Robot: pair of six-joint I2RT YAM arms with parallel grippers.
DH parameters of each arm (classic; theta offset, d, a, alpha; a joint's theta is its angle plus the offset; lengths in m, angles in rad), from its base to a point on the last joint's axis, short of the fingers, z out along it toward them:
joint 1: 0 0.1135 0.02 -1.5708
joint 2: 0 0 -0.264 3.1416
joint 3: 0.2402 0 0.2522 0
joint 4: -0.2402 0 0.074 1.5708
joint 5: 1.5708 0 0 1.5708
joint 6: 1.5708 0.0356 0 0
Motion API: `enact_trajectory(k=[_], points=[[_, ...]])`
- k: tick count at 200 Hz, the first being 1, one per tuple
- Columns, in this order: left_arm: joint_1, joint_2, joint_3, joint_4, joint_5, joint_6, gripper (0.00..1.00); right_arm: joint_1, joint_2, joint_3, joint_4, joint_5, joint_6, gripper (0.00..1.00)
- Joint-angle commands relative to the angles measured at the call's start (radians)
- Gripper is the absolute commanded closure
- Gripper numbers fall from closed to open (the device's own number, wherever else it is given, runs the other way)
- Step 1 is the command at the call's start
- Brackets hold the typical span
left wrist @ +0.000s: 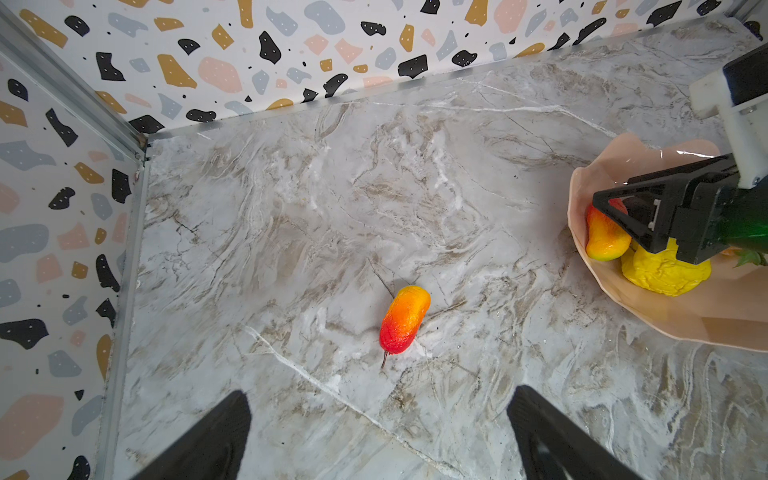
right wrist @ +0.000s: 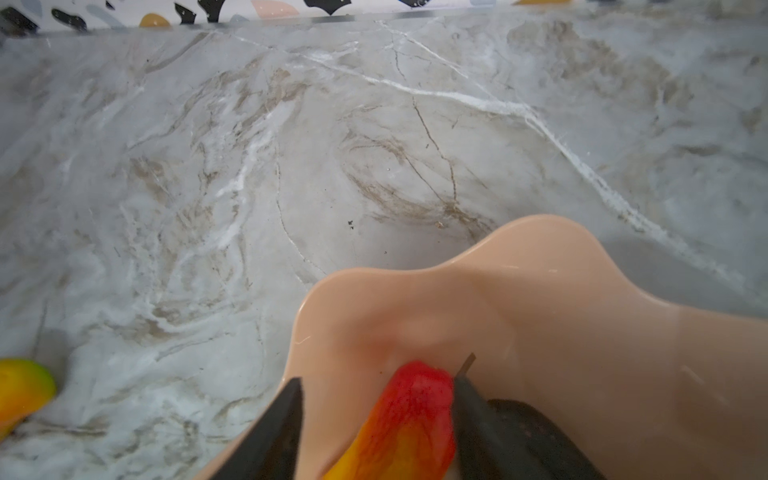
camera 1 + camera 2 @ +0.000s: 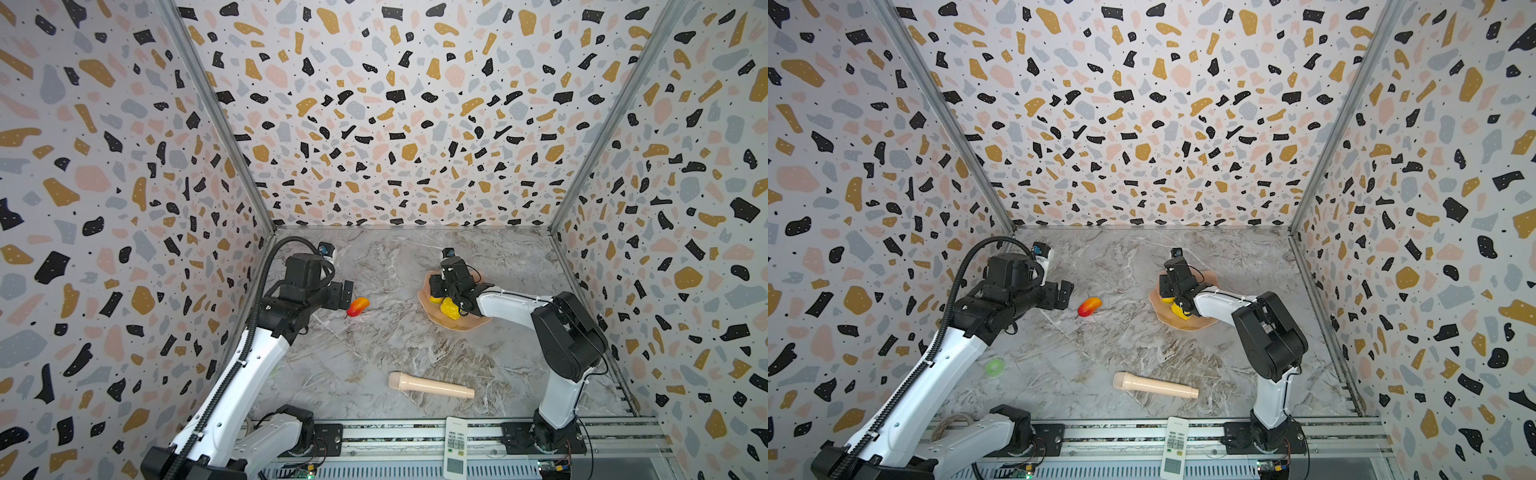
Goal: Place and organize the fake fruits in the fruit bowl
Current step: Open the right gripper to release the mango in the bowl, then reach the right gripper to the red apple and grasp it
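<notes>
Fruit bowl [image 3: 457, 326] sits at about 2 o'clock from the table centre in both top views, with the right arm reaching over it.

Contents, from the wrist views:
- mango [image 2: 411, 415] against the 9 o'clock wall, stem up
- lumpy yellow fruit [image 1: 665, 274] touching it, toward 6 o'clock, near the rim
- dark pebbled shape [image 2: 519, 424] behind one finger, probably the avocado, though the view is too partial to be sure
- green leaves [image 1: 750, 257] at the frame edge, which fit the strawberry

Second mango [image 3: 358, 306] is outside the bowl, lying on the marble at about 10 o'clock, well apart from it.

Right gripper [image 2: 376, 380]: jaws parted and the mango released between them. Bare bowl shows between one finger and the fruit; the other finger lies right against it.

Left gripper [image 1: 380, 392]: spread wide and empty, hovering just short of the loose mango.

Risks:
- The finger against the bowl mango could drag it on withdrawal. The wall there is low and wavy, so the fruit might ride over the rim.
- The bowl is glossy and shallow, so a sideways nudge could make it slide.
- The loose mango is round and slick, so an off-centre pinch may squirt it away or roll it.
- A delivery by the left arm while the right arm is over the bowl invites a clash.

Beige cylinder [image 3: 432, 386] at 6 o'clock and remote [image 3: 456, 449] on the front rail are not part of the task.
</notes>
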Motion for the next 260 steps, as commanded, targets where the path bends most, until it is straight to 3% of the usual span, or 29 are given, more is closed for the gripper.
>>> enact_trajectory(k=[1,10,46,58,95,124,147,207,260], points=[[-0.002,-0.002,0.012,0.025,0.011,0.014,0.0,0.038,-0.107,0.029,0.004,0.015,-0.155,0.08],[-0.002,0.0,0.013,0.026,0.011,0.015,0.0,0.061,-0.12,0.058,-0.019,0.008,-0.231,0.0],[-0.002,0.005,0.021,0.022,0.014,0.014,0.0,0.134,-0.119,0.15,-0.108,-0.199,-0.491,0.01],[-0.002,0.003,0.023,0.022,0.014,0.014,0.0,0.151,-0.1,0.163,-0.125,-0.322,-0.594,0.01],[-0.002,-0.008,0.024,0.019,0.007,0.014,0.0,0.203,0.036,0.259,-0.192,-0.635,-0.949,0.01],[-0.002,-0.028,0.032,0.008,-0.008,0.012,0.0,0.21,0.141,0.348,-0.176,-0.775,-1.105,0.01],[-0.002,-0.052,0.028,0.008,-0.022,0.015,0.0,0.208,0.243,0.469,-0.276,-0.857,-1.237,0.01],[-0.002,-0.08,0.003,0.012,-0.032,0.019,0.0,0.209,0.497,0.755,-0.34,-0.855,-1.235,0.0],[-0.002,-0.088,-0.011,0.021,-0.032,0.018,0.0,0.236,0.653,0.929,-0.339,-0.749,-1.108,0.06]])
